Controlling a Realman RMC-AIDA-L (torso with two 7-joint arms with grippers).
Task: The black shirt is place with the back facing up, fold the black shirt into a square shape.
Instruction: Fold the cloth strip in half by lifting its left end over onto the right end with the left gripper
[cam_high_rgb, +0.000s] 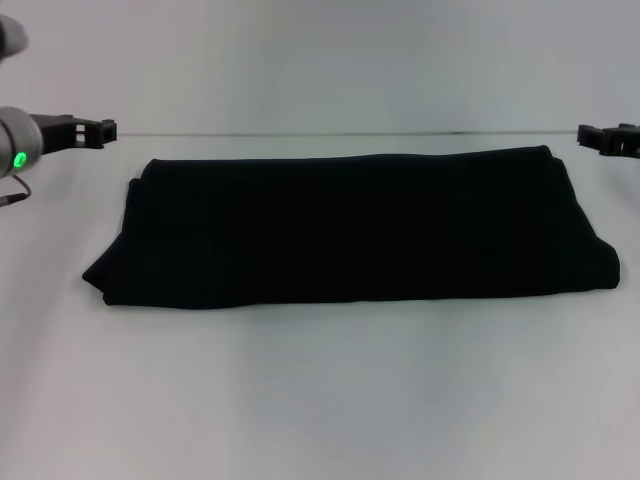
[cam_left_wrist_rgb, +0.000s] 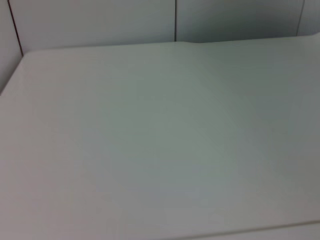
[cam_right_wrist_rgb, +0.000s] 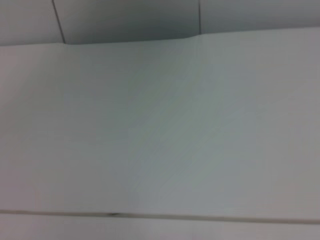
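The black shirt (cam_high_rgb: 350, 228) lies folded into a wide flat band across the middle of the white table (cam_high_rgb: 320, 390) in the head view. My left gripper (cam_high_rgb: 98, 131) hovers at the far left, above and beyond the shirt's left end, apart from it. My right gripper (cam_high_rgb: 600, 138) is at the far right edge of the view, beyond the shirt's right end, also clear of the cloth. Neither holds anything that I can see. Both wrist views show only bare table and wall, no shirt and no fingers.
A seam in the table runs just behind the shirt, with more white tabletop beyond. Bare white tabletop stretches in front of the shirt toward me. A thin cable (cam_high_rgb: 14, 194) hangs by the left arm.
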